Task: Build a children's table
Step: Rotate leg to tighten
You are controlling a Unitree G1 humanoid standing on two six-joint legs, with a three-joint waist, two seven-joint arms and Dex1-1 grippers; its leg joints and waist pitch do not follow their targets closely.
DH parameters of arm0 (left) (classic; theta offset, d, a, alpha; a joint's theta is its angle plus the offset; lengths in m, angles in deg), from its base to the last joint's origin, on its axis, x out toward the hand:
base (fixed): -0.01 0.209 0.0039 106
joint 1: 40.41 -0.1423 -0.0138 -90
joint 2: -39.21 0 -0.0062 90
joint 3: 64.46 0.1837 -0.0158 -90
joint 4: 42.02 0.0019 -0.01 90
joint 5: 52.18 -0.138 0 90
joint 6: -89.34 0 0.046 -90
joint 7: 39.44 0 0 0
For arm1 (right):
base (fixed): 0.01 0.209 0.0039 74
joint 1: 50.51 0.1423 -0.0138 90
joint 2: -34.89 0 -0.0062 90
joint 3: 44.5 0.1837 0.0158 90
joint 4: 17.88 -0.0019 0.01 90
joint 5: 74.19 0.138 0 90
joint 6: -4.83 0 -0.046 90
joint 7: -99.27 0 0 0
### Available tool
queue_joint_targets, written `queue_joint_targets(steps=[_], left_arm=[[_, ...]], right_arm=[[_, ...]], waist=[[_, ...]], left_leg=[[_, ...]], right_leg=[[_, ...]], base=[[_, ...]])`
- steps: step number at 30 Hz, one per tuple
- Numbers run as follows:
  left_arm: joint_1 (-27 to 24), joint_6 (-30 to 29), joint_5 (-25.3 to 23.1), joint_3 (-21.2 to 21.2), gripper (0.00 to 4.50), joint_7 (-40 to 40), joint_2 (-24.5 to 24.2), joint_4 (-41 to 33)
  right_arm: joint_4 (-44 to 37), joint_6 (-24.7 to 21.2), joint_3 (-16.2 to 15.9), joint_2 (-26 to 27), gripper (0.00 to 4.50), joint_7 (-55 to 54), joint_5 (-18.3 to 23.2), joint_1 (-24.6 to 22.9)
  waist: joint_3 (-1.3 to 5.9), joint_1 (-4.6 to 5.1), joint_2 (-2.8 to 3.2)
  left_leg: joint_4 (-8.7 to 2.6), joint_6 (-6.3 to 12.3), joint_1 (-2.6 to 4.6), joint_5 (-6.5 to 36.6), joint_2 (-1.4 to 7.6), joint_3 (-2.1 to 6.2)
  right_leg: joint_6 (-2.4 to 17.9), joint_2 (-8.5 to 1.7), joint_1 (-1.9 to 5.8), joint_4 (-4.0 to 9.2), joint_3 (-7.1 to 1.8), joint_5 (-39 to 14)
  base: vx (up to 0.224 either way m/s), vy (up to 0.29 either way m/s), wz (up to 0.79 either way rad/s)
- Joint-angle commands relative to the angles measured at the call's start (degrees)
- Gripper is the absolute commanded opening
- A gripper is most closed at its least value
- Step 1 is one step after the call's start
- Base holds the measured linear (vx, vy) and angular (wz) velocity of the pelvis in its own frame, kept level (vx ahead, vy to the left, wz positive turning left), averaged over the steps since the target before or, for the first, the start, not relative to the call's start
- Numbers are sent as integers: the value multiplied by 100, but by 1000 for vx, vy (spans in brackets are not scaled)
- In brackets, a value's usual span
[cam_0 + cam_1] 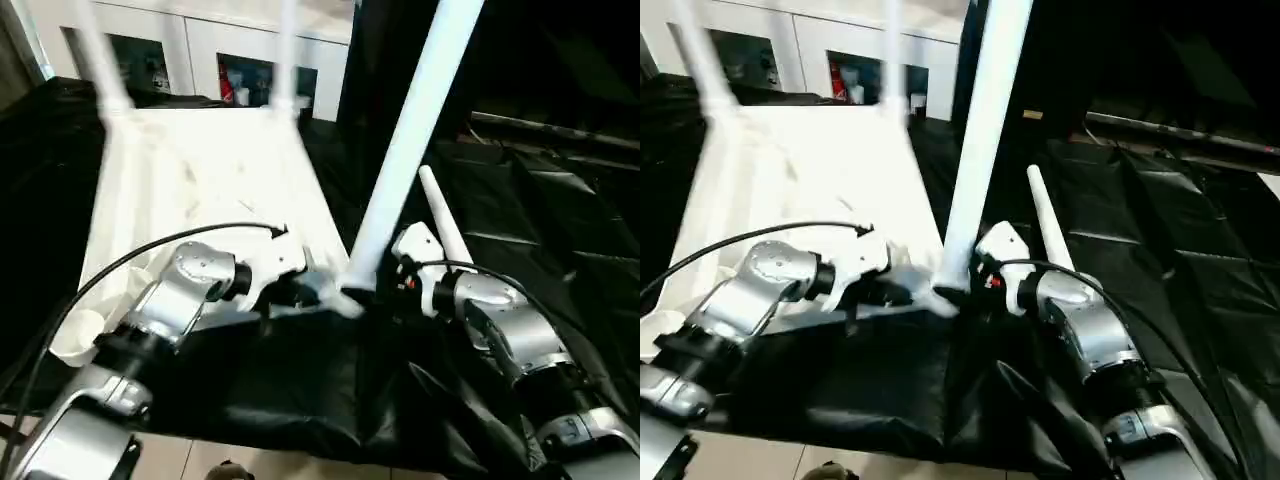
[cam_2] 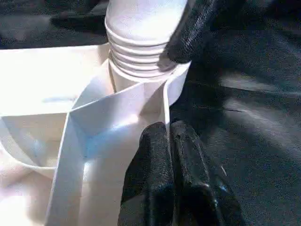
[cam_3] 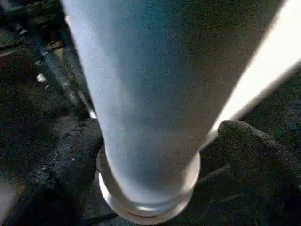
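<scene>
One stiff, light leg (image 1: pixel 415 120) is standing in the tabletop (image 1: pixel 200 170) corner socket (image 2: pixel 141 80). My left fingers (image 2: pixel 160 169) are pressing shut beside it; my right fingers (image 3: pixel 254 141) are straddling its base, wide

One white tabletop (image 1: pixel 200 190) lies on the black-draped desk (image 1: pixel 560 230) with three legs (image 1: pixel 410 130) standing in its corners and one more leg (image 1: pixel 445 225) lying loose.

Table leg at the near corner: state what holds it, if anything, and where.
The right gripper straddles the leg just above its threaded base, fingers spread on both sides; a firm grip cannot be told. The left gripper is shut beside the corner socket.
</scene>
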State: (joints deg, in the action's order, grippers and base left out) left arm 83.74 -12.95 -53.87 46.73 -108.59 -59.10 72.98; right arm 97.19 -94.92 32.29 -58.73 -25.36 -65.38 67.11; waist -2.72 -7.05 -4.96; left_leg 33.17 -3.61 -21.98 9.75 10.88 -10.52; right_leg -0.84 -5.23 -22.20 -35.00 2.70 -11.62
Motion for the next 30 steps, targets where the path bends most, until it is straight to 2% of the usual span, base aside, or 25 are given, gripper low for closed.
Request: queue_joint_targets(steps=[1, 2, 6, 8, 15, 18, 19, 20, 21, 22, 23, 24, 25, 26, 28, 30], left_arm=[[-141, -19, -35, 323, 0, -284, -7, -76], [-141, -19, -35, 323, 0, -284, -7, -76], [-169, -43, -33, 293, 0, -320, -51, -124], [-185, -79, -34, 285, 0, -301, -66, -165], [-243, -121, -32, 263, 0, -268, -101, -223], [-232, -152, -50, 247, 0, -228, -111, -209], [-171, -251, -103, 177, 0, -6, -56, -80], [-171, -251, -103, 177, 0, -6, -56, -80], [-127, -346, -120, 116, 0, 160, 5, 0], [-52, -461, -135, 7, 0, 439, 114, 127], [19, -514, -175, -46, 0, 655, 193, 241], [35, -526, -185, -58, 0, 705, 211, 267], [214, -641, -283, -167, 0, 1216, 404, 569], [295, -693, -323, -213, 0, 1439, 491, 707], [580, -940, -380, -414, 0, 2223, 804, 1194], [692, -1033, -388, -487, 0, 2518, 944, 1371]], right_arm=[[-24, -35, -66, -99, 419, 124, -81, 35], [-24, -35, -66, -99, 394, 124, -81, 35], [35, -42, -122, -80, 382, 213, -93, 93], [31, -55, -140, -75, 349, 258, -103, 90], [25, -103, -151, -17, 290, 314, -85, 59], [95, -89, -138, 27, 282, 290, -97, 76], [298, -76, 15, 178, 277, -4, -72, 137], [298, -76, 15, 178, 276, -4, -72, 137], [459, -44, 118, 277, 276, -277, -88, 188], [733, 22, 281, 443, 276, -779, -144, 276], [902, 5, 385, 557, 275, -1104, -154, 333], [941, 1, 409, 583, 275, -1179, -156, 346], [1304, -52, 647, 860, 274, -1957, -152, 468], [1456, -72, 750, 985, 274, -2308, -146, 519], [1842, -117, 987, 1361, 274, -3239, -114, 655], [1993, -103, 1045, 1527, 274, -3564, -119, 715]], waist=[[308, 29, 61], [311, 30, 60], [323, 36, 47], [326, 42, 31], [327, 56, 31], [327, 58, 32], [329, 61, 27], [322, 72, 33], [317, 73, 31], [296, 104, 11], [296, 104, 11], [291, 111, 20], [287, 136, 9], [276, 170, 14], [290, 216, 5], [294, 222, 10]], left_leg=[[-460, -87, 175, 1375, 272, 62], [-461, -94, 168, 1367, 270, 63], [-440, -57, 161, 1191, 266, 58], [-429, -24, 160, 1111, 261, 51], [-423, -9, 160, 1089, 258, 49], [-422, -21, 164, 1093, 258, 49], [-422, -31, 167, 1087, 259, 47], [-427, -46, 163, 1128, 255, 48], [-431, -65, 159, 1186, 253, 50], [-450, -179, 154, 1399, 249, 53], [-450, -179, 154, 1399, 249, 53], [-465, -288, 177, 1632, 252, 65], [-476, -363, 175, 1823, 257, 93], [-483, -444, 178, 1943, 248, 99], [-488, -535, 181, 2105, 247, 135], [-495, -537, 169, 2110, 242, 150]], right_leg=[[1244, -323, 156, 354, -208, -704], [1235, -325, 163, 350, -208, -714], [1238, -325, 170, 330, -207, -562], [1256, -318, 173, 320, -204, -473], [1279, -317, 177, 315, -202, -474], [1270, -319, 176, 317, -203, -519], [1273, -317, 174, 316, -203, -514], [1291, -319, 163, 319, -205, -556], [1281, -321, 166, 330, -204, -645], [1253, -334, 144, 357, -215, -1014], [1253, -334, 144, 357, -215, -1014], [1160, -352, 120, 399, -219, -1460], [1046, -367, 128, 431, -211, -1823], [980, -366, 80, 447, -220, -2045], [874, -378, 80, 465, -206, -2307], [816, -379, 82, 487, -199, -2306]], base=[[0, 0, 0], [0, 0, 0], [0, 0, 0], [0, 0, 0], [0, 0, 0], [0, 0, 0], [0, 0, 0], [0, 0, 0], [0, 0, 0], [0, 0, 0], [0, 0, 0], [0, 0, 0], [0, 0, 0], [0, 0, 0], [0, 0, 0], [0, 0, 0]])
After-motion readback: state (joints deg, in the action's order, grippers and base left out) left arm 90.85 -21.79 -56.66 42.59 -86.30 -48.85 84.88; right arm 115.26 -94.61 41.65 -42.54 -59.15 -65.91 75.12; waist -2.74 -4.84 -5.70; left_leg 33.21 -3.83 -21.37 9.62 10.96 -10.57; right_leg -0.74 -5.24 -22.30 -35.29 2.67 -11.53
